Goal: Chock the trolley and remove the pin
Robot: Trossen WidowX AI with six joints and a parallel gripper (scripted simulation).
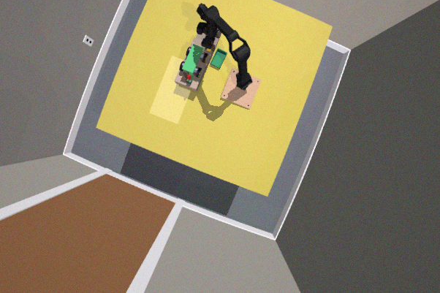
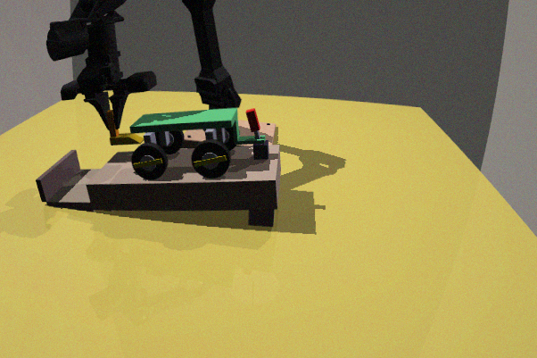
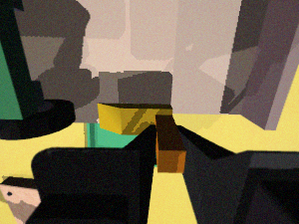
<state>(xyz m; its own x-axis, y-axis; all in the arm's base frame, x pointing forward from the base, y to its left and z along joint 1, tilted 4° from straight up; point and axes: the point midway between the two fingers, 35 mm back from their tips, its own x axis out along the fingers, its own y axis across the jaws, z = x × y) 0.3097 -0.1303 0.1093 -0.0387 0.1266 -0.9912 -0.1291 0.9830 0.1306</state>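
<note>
My gripper (image 2: 114, 129) (image 3: 164, 130) is shut on the orange handle of the yellow chock (image 1: 209, 50) (image 2: 127, 138) (image 3: 120, 118). The chock hangs above the tray-side edge of the ramp (image 2: 187, 195) (image 3: 199, 49), a little downhill of the trolley's lower wheel on that side, apart from it. The green trolley (image 1: 191, 61) (image 2: 192, 119) (image 3: 6, 94) stands on the ramp. The red-headed stop pin (image 1: 188, 77) (image 2: 252, 120) stands in its block at the uphill end. The green tray (image 1: 215, 67) (image 3: 90, 135) sits beside the ramp. The black rubber base is hard to make out.
An upright end board (image 2: 60, 175) closes the ramp's low end. The arm's wooden base plate (image 1: 234, 98) (image 3: 17, 198) is on the tray's side of the ramp. All stand on the yellow table top (image 1: 219, 145) (image 2: 379, 267). The trolley's deck rises beside the fingers.
</note>
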